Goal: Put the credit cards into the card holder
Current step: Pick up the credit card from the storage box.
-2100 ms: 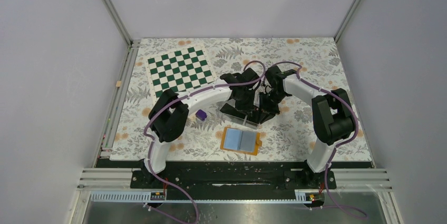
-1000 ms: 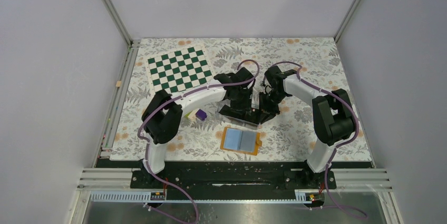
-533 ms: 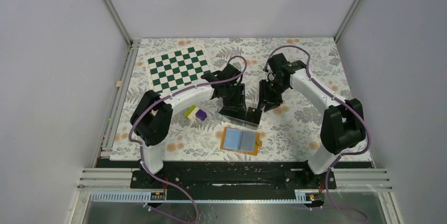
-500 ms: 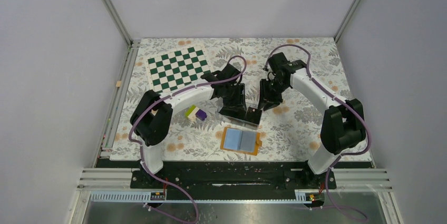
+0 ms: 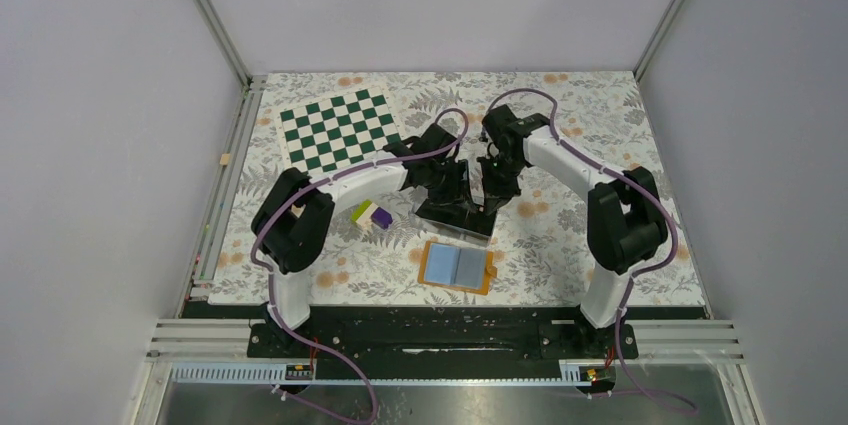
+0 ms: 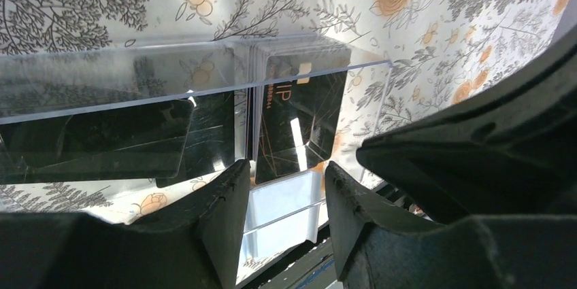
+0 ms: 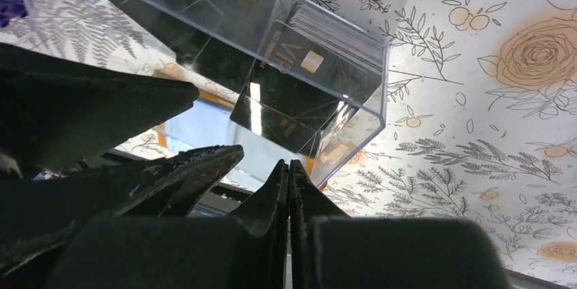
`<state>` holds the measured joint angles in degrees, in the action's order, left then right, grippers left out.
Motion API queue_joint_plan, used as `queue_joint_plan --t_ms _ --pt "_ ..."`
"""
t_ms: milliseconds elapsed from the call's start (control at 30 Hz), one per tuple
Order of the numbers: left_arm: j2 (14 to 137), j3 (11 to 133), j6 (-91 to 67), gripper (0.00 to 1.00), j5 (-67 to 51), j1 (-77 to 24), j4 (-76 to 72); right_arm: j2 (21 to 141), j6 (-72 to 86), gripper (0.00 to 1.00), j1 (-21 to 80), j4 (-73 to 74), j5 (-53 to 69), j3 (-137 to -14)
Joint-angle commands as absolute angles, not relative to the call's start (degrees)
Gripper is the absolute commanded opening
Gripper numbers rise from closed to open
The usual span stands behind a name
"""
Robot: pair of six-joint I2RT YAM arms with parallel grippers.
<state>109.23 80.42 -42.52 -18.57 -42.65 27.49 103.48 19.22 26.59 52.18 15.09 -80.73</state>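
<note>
both my grippers hang close together over one spot. my left gripper [image 6: 286,166] has its fingers spread apart, right at the near wall of the clear box [image 6: 136,78]; whether they press on it i cannot tell. my right gripper [image 7: 289,163], just beside the left one, is clenched tip against tip over the box's end; whether anything thin is pinched there i cannot tell.

under both spreads the flowered table [image 5: 600,125]. the chessboard [image 5: 342,135] lies well off to the left of my left gripper, farther out. the card holder [image 5: 457,265] lies open, blue pockets up, just behind my grippers toward my bases, just beside the box. the credit cards [image 7: 299,78] sit as a black stack in the box's end below my right tips; more of them lie flat in the other part, below my left gripper. a small purple and green block [image 5: 372,214] rests near my left gripper, on its left.
</note>
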Motion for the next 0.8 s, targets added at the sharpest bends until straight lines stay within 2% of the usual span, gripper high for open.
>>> queue_joint_plan --t_ms 0,467,767 --pt "109.9 78.9 -43.6 0.45 -20.8 -42.3 24.3 105.2 18.4 0.00 28.0 51.4 9.5 -79.5" --pt "113.4 78.3 -45.1 0.44 -24.5 -42.3 22.3 109.9 19.2 0.00 31.5 50.2 1.0 -77.7" --pt "114.1 78.3 -46.3 0.38 -27.4 -42.4 20.5 110.1 20.7 0.00 31.5 46.7 1.6 -74.2"
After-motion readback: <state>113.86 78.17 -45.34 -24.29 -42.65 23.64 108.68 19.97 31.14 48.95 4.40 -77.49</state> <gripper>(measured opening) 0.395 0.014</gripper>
